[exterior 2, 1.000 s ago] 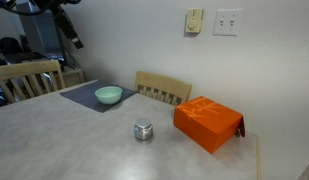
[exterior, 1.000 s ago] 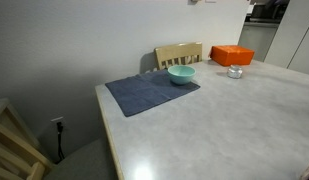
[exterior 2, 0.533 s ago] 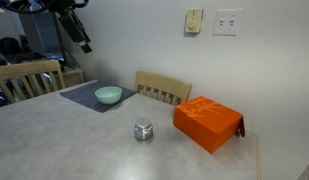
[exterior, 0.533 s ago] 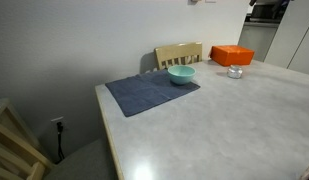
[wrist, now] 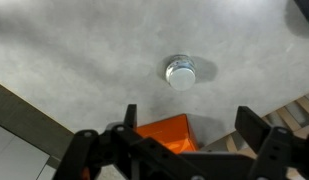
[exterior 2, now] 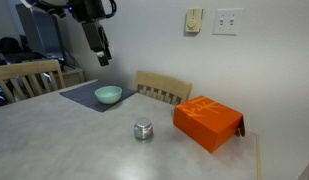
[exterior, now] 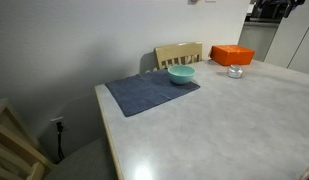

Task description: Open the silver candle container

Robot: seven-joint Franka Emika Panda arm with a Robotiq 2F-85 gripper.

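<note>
My gripper [exterior 2: 102,52] hangs high, jaws spread wide, empty. Silver candle container [wrist: 180,72] centred between them, far below. Bare table [wrist: 74,50] around it, orange box [wrist: 166,130] near.

The robot arm [exterior 2: 64,8] is showing at 10 o'clock in an exterior view, with its hand [exterior 2: 101,52] hanging in mid-air, fingers pointing down. In the wrist view, the two fingers [wrist: 130,122] are sitting wide apart at 6 o'clock, gripping nothing.

Grey table [exterior 2: 54,140], wooden chairs [exterior 2: 162,88] – pale wall, switch plates [exterior 2: 227,21]
</note>
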